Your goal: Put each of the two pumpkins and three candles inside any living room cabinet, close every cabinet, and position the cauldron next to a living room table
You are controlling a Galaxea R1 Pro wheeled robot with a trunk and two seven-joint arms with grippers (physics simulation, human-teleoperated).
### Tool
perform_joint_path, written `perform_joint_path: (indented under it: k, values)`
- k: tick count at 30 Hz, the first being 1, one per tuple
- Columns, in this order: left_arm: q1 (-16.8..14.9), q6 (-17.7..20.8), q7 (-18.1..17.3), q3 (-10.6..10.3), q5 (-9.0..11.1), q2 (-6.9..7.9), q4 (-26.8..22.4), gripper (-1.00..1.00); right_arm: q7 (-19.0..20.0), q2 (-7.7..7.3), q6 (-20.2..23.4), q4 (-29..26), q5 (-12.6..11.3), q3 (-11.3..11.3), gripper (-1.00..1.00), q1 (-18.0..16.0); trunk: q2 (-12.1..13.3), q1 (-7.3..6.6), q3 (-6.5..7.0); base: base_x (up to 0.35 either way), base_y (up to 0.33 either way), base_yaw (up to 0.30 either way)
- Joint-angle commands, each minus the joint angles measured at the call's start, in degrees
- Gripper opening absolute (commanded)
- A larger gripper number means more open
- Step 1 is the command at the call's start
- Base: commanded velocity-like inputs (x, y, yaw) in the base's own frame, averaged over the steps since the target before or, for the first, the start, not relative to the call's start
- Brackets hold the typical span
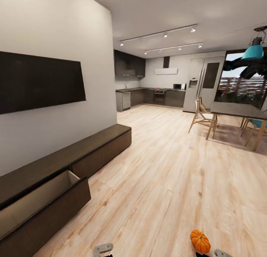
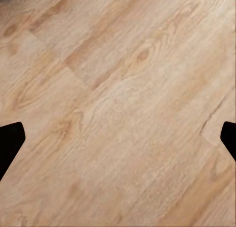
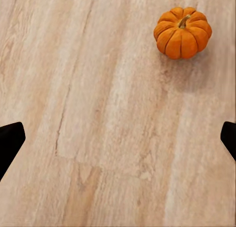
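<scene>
Jaws, left: the left gripper (image 2: 118, 138) is hanging spread wide over bare floor (image 2: 123, 79), its dark fingertips (image 2: 10, 143) sitting at opposite edges of the left wrist view with nothing between them.
Jaws, right: the right gripper (image 3: 118, 138) is likewise hanging wide apart and gripping nothing; the plank floor is lying between its tips.
Pumpkin: one orange pumpkin (image 3: 182, 33) is sitting upright on the floor, stem up, ahead of the right jaws and off to one side of their line, not between them. In the head view the pumpkin (image 1: 200, 241) is showing at about 5 o'clock, close in front of the robot.
Cabinet: the long dark cabinet (image 1: 85, 153) is running along the wall under the black screen (image 1: 37, 80), at about 9 o'clock; its nearest drawer (image 1: 44, 201) is standing pulled open, pale inside and looking empty as far as can be seen.
Beyond: a kitchen is lying at 12 o'clock and a dining table (image 1: 237, 110) with chairs at 2 o'clock.
Stage, as judged: the pumpkin is not yet picked up.
Risk: since the pumpkin is lying off the jaws' centre line, a descent without re-aiming could be clipping it with one finger and rolling it away across the smooth floor.
Risk: the open drawer front is jutting into the room, so a turn toward it could be bumping it.
</scene>
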Motion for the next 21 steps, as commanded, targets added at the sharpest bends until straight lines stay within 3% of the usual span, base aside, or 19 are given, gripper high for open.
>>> perform_joint_path:
  k: [1, 7, 13, 21]
  values:
    - [-0.03, 0.7, 0.49, -1.21, 0.32, 0.08, -1.47, 1.0, -0.09, 0.02, -0.31, 0.27, -0.6, 0.48, 1.0, -0.12, -0.03, 0.02, -0.09, 0.132, 0.0, -0.289]
    - [-0.04, 0.66, 0.83, -9.02, 0.69, 0.24, -2.93, 1.0, -1.5, 0.02, -0.31, 0.26, -0.6, 0.48, 1.0, -0.12, -0.03, 0.02, -0.33, 0.034, 0.0, -0.277]
    - [-0.04, 0.43, 0.82, -10.19, 0.79, 0.49, -2.12, 1.0, -1.58, 0.02, -0.3, 0.29, -0.6, 0.48, 1.0, -0.12, -0.03, 0.02, -0.61, 0.044, 0.0, -0.266]
    - [-0.04, 0.41, 1.0, -10.57, 0.5, 0.47, -2.07, 1.0, -1.68, 0.03, -0.15, 0.25, -0.66, 0.48, 1.0, 0.16, -0.03, 0.02, -1.05, 0.29, -0.03, -0.25]
